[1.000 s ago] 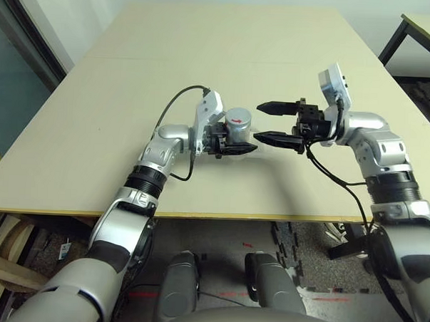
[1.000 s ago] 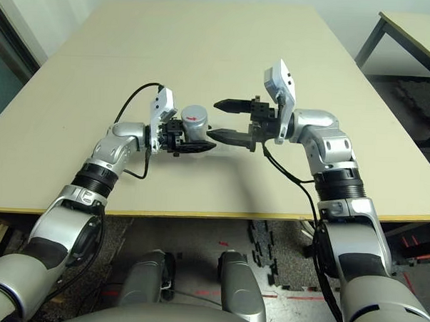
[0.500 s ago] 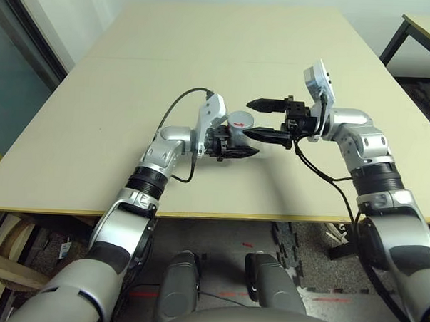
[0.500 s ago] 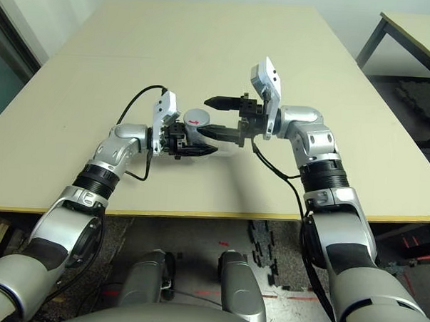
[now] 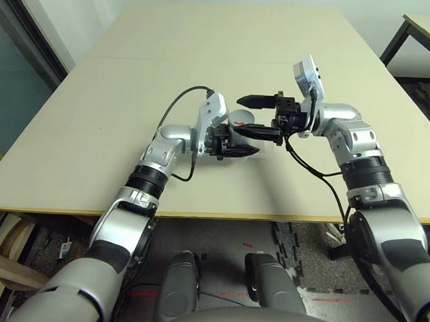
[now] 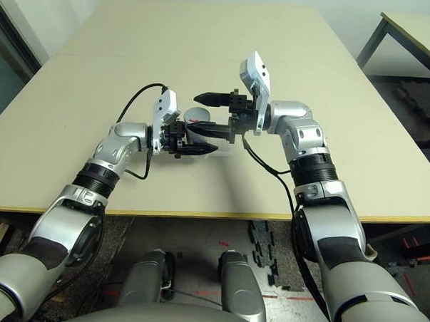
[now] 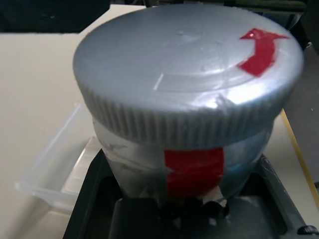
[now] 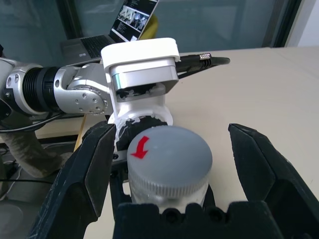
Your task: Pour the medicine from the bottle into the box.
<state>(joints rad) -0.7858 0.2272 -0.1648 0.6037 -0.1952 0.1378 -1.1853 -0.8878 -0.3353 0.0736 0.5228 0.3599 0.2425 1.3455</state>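
My left gripper (image 5: 236, 140) is shut on the body of the bottle (image 7: 192, 164), a small silver-grey cylinder with a red and white label. It holds the bottle upright just above the table. A ribbed grey cap (image 8: 169, 154) with a red arrow closes the bottle, so the medicine is hidden. My right gripper (image 5: 250, 116) is open. Its two black fingers (image 8: 89, 174) stand one on each side of the cap, apart from it. The box (image 7: 52, 172), a clear shallow tray, lies on the table right beside and below the bottle.
The beige table (image 5: 227, 54) stretches wide behind and to both sides of the arms. Its front edge (image 5: 198, 216) runs just below them. A second table (image 5: 428, 24) stands at the far right. A black cable (image 5: 176, 106) loops off my left wrist.
My right gripper has moved left, from beside the bottle to around its cap, still open. The left arm and bottle have stayed put.
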